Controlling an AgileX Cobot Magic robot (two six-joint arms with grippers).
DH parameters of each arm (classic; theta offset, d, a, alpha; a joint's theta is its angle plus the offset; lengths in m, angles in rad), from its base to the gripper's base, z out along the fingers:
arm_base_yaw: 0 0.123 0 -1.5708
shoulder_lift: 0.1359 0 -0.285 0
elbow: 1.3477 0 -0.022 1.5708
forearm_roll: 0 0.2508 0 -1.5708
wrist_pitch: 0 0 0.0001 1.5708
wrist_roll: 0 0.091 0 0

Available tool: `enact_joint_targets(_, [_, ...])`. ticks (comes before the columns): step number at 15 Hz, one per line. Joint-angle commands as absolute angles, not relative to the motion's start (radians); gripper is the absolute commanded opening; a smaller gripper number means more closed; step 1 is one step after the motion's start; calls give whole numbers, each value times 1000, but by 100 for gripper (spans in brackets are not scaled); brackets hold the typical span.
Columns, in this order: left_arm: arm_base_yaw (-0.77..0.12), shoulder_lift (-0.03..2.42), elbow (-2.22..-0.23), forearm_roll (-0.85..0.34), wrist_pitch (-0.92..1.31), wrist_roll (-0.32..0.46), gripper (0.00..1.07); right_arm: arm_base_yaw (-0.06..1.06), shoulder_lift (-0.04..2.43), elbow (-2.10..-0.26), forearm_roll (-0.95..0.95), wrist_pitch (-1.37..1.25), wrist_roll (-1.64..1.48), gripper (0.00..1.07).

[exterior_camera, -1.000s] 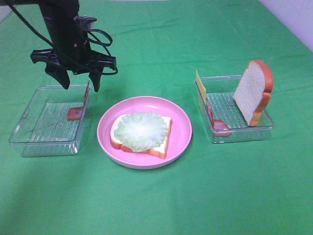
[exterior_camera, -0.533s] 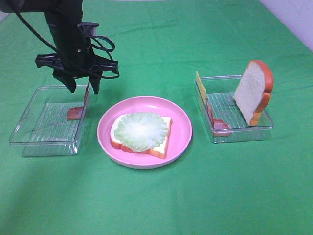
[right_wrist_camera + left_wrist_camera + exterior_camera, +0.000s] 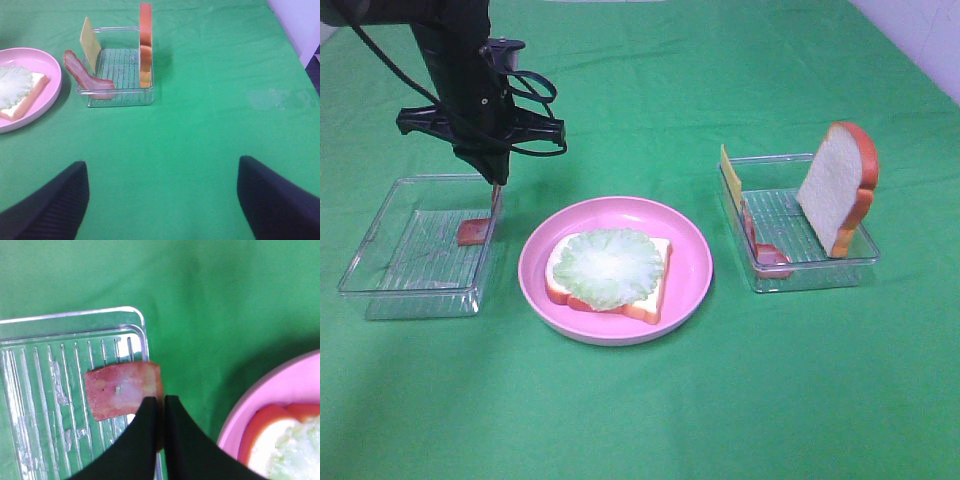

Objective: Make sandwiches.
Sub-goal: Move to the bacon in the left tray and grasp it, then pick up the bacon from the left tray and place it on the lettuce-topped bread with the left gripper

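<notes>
Three views split the scene between them. Only the left wrist view shows the grip up close: the left gripper [image 3: 161,400] has its two black fingers [image 3: 142,440] pressed almost together, clenched on the edge of a reddish bacon strip [image 3: 122,396]. The strip sits by a corner of the left tray [image 3: 75,315], with the rim of the pink plate [image 3: 280,390] near on the other side. From the high camera the same strip looks different. It stands nearly upright along the plate-side wall of that tray, its lower end bent onto the ribbed floor and its upper end pinched between the fingertips. That camera also gives the pose, which the wrist view cannot: the left arm [image 3: 455,60] comes in from the far left corner and points its wrist steeply down over the tray, cables looped beside it. On the plate, between the two trays, lies a bread slice [image 3: 655,298] with pale lettuce [image 3: 607,266] covering most of it. The right tray [image 3: 820,275] holds a second bread slice [image 3: 835,185] leaning upright, a cheese square [image 3: 730,178] standing at the plate-side wall, and a second bacon strip [image 3: 765,255] below it. Only the right wrist view shows the right gripper [image 3: 162,162]. Its fingers are spread wide and hold nothing, above bare green cloth [image 3: 200,125], well apart from the right tray.
</notes>
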State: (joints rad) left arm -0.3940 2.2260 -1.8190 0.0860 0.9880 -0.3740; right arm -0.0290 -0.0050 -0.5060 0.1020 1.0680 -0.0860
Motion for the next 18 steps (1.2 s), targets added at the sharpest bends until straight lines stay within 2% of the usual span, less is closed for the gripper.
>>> enact_joint_targets(1, [-393, 2228, -1824, 87, 986, -383, 0, -33, -13, -506, 97, 1059, -98, 77])
enact_joint_targets(6, [-393, 2159, -1827, 82, 996, -375, 0, -33, -13, -506, 97, 1059, -98, 77])
enact_joint_targets(10, [-393, 2070, -1827, 33, 1015, -344, 0, -33, -13, -506, 97, 1059, -98, 77])
enact_joint_targets(11, [-393, 2042, -1827, -22, 1015, -316, 0, -33, -13, -506, 97, 1059, -98, 77])
enact_joint_targets(14, [-397, 2008, -1825, -313, 1017, -177, 0, -33, -13, -506, 97, 1059, -98, 77])
enact_joint_targets(16, [-424, 2022, -1823, -466, 1018, -83, 0, -33, -13, -506, 97, 1059, -98, 77])
enact_joint_targets(18, [-459, 2047, -1823, -531, 1012, -43, 0, -33, -13, -506, 97, 1059, -98, 77])
